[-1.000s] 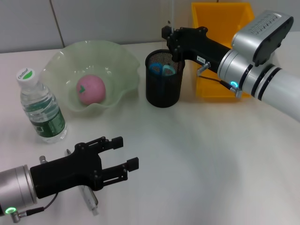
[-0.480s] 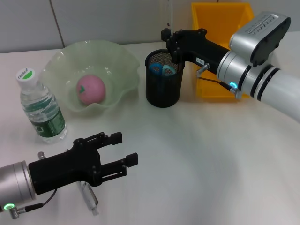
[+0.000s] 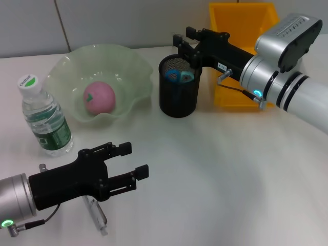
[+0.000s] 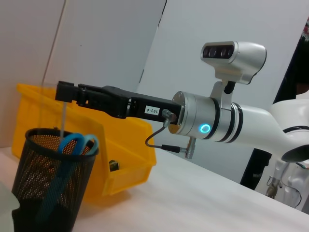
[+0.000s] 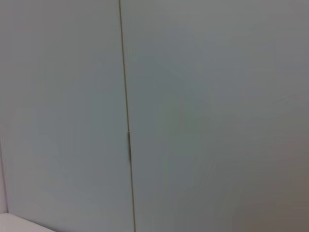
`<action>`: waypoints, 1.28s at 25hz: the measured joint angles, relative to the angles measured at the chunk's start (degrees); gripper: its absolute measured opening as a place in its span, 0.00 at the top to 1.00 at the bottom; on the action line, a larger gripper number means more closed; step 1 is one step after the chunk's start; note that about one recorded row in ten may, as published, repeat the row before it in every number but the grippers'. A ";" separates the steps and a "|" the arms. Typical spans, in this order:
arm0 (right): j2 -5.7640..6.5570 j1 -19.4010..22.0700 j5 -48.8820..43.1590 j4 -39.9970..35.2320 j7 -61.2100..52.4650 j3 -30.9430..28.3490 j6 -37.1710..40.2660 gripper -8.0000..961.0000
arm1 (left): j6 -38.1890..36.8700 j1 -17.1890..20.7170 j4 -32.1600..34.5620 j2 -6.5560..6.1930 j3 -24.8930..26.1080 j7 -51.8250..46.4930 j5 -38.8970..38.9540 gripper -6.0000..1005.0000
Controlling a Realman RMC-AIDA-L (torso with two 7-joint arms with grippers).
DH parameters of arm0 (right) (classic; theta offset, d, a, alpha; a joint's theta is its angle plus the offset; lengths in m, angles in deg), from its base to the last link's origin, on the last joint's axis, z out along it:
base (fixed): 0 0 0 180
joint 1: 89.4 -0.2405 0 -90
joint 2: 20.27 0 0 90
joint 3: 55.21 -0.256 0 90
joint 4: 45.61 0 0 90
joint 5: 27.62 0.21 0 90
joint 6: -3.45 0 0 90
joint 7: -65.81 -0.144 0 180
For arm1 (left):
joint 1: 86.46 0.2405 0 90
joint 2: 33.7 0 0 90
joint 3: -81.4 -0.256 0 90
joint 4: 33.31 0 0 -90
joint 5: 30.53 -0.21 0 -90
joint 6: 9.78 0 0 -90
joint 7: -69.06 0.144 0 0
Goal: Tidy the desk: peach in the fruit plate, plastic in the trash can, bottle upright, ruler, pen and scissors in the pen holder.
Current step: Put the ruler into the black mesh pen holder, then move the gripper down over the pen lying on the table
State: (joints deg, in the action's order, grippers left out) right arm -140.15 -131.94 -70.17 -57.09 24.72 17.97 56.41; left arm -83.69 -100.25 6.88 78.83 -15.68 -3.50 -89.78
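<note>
The next thing to pick up looks like the pen [image 3: 97, 215]. It is a thin pale stick lying flat on the surface [image 3: 230, 169], at the near edge on the robot's left side. The left pincer [image 3: 136, 159] hangs right over it with its two fingers spread wide and nothing in them. The pen is not in front of the fingertips. It lies below and behind them, under the black part of the hand, so a lot of it is hidden. Its long side runs from the arm toward the near edge of the surface, slanting a little to the right. The fingers point off to the right, so I think the left pincer must go back and down, with one finger on each side of the thin stick. The left arm is much nearer. The right pincer [image 3: 183, 37] is far away, just above the pen holder [image 3: 178, 95], and it looks spread and empty. The scissors [image 3: 179, 76] are in the holder, and a thin clear ruler [image 4: 63, 121] stands in it too. The holder is well apart from the pen, so the pen has a long way to go.
</note>
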 joint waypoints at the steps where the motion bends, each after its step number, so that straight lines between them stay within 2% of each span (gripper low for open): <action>1: 0.00 0.18 0.05 -0.01 -0.07 -0.21 0.16 0.74 | 0.05 0.00 0.15 -0.10 0.12 -0.03 0.00 0.25; 7: 0.00 0.28 0.15 -0.06 -0.69 -0.27 0.42 0.58 | -0.10 0.00 0.17 0.05 1.87 -0.25 -1.63 0.25; 11: 0.00 0.49 0.18 -0.17 -1.30 -0.21 0.80 0.34 | -0.79 0.03 0.70 0.70 4.56 -1.26 -5.17 0.25; 14: 0.00 0.83 0.19 -0.32 -1.52 0.04 1.43 0.29 | -0.88 0.06 0.96 0.80 4.83 -1.45 -5.63 0.25; 16: 0.00 2.36 0.19 -1.13 -2.42 0.27 4.86 0.25 | -1.17 0.07 1.52 0.68 5.00 -1.54 -5.88 0.25; 18: 0.03 3.12 0.15 -1.63 -3.33 0.28 6.58 0.25 | -1.61 -0.05 1.80 0.29 5.12 -1.54 -5.93 0.25; 20: 0.38 5.11 -0.55 -2.99 -6.36 0.39 10.67 0.25 | -2.26 -0.53 2.30 -0.29 5.46 -1.54 -6.44 0.25; 21: 0.80 7.78 -2.51 -5.11 -10.65 0.52 15.47 0.25 | -3.11 -1.10 3.06 -0.65 6.51 -1.67 -8.28 0.25; 22: 0.80 7.78 -2.51 -5.11 -10.65 0.52 15.47 0.25 | -3.11 -1.10 3.06 -0.65 6.51 -1.67 -8.28 0.25; 28: 2.21 17.74 -16.21 -17.73 -27.91 -0.64 24.94 0.25 | -9.36 -3.71 9.79 -0.29 16.83 -3.98 -21.87 0.25; 30: 2.80 19.69 -22.15 -20.54 -33.50 -2.05 27.00 0.25 | -12.05 -4.78 13.14 -0.05 20.42 -4.39 -26.52 0.25; 31: 3.35 20.22 -29.11 -21.52 -37.41 -5.73 29.57 0.25 | -15.13 -6.33 17.35 0.04 23.01 -4.57 -31.91 0.25; 32: 3.35 20.22 -29.11 -21.52 -37.41 -5.73 29.57 0.25 | -15.13 -6.33 17.35 0.04 23.01 -4.57 -31.91 0.25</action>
State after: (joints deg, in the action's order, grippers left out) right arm -136.81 -111.72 -99.28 -78.61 -12.70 12.25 85.98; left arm -98.82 -106.58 24.23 78.87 7.33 -8.07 -121.69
